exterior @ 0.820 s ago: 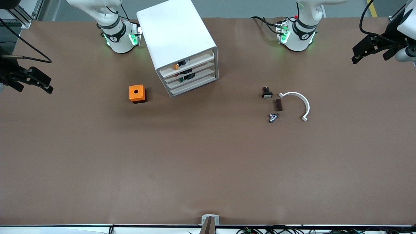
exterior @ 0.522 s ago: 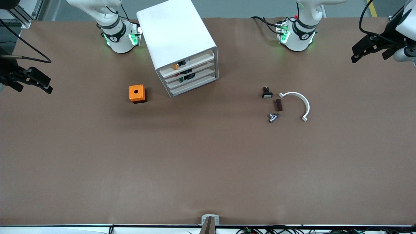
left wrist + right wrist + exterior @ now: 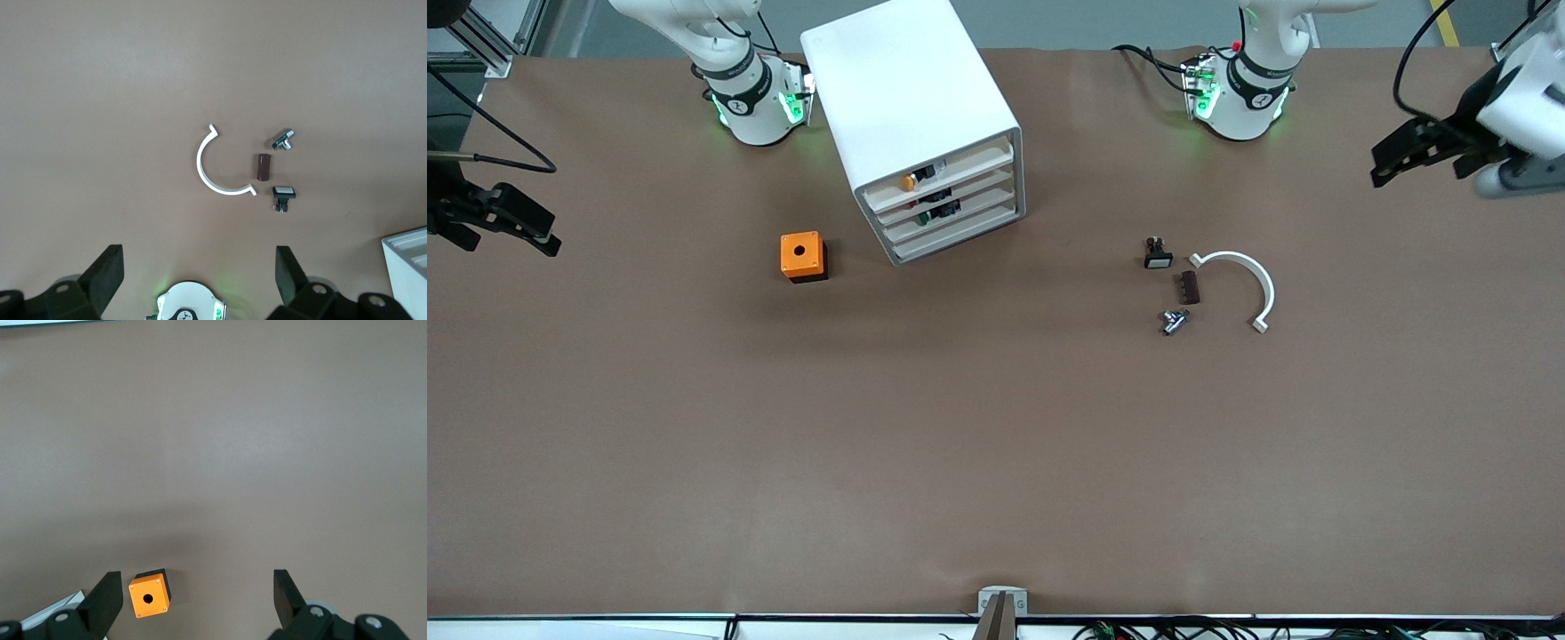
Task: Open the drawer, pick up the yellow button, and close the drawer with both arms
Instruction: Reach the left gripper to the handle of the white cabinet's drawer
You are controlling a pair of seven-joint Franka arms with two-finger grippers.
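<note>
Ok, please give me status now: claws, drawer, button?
Left claw and right claw open, empty, at table ends. Drawer shut, button inside. Nothing in front of the drawer.

A brown table [image 3: 996, 444] carries everything. Taking its middle as the dial's centre in the front view, a boxy white cabinet [image 3: 907, 98] stands at about twelve o'clock, turned at an angle. An orange cube with a round hole [image 3: 802, 256] sits at roughly ten o'clock, near the cabinet. At about two o'clock lies a small cluster: a black switch with a white face [image 3: 1157, 254], a dark brown block [image 3: 1190, 286], a small metal fitting [image 3: 1174, 321], and a white half-ring [image 3: 1240, 284] curving around them. The two arm bases [image 3: 751, 102] [image 3: 1240, 98] stand at the twelve o'clock edge.
</note>
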